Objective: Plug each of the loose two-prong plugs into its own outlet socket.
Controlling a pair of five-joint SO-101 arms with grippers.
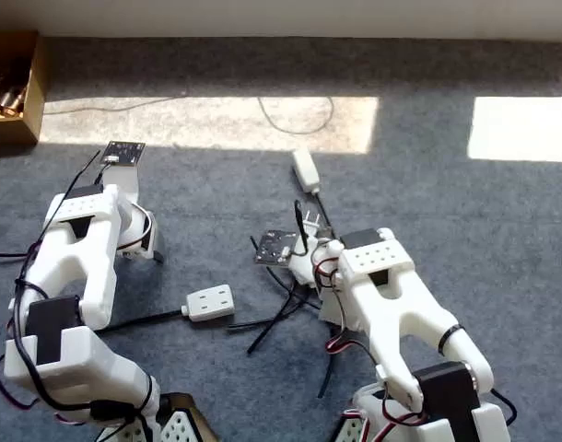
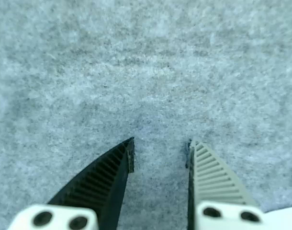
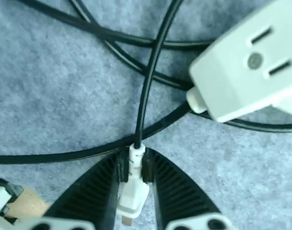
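Note:
My right gripper (image 3: 134, 165) is shut on a small white two-prong plug (image 3: 132, 194), and the plug's black cord (image 3: 148, 81) runs out from between the black fingers. A white outlet socket (image 3: 249, 62) lies face up on the carpet just past the fingertips, with several black cords crossing beside it. In the high view the right arm (image 1: 382, 276) leans over this cord tangle (image 1: 281, 313). A white double outlet block (image 1: 210, 302) lies between the arms. My left gripper (image 2: 160, 153) hangs open over bare carpet. The left arm (image 1: 83, 249) stands at the left.
A white block (image 1: 306, 170) on a cord lies farther back on the grey carpet (image 1: 465, 230). A wooden box (image 1: 14, 87) sits at the back left corner. A thin cable (image 1: 295, 120) loops across the sunlit strip at the back.

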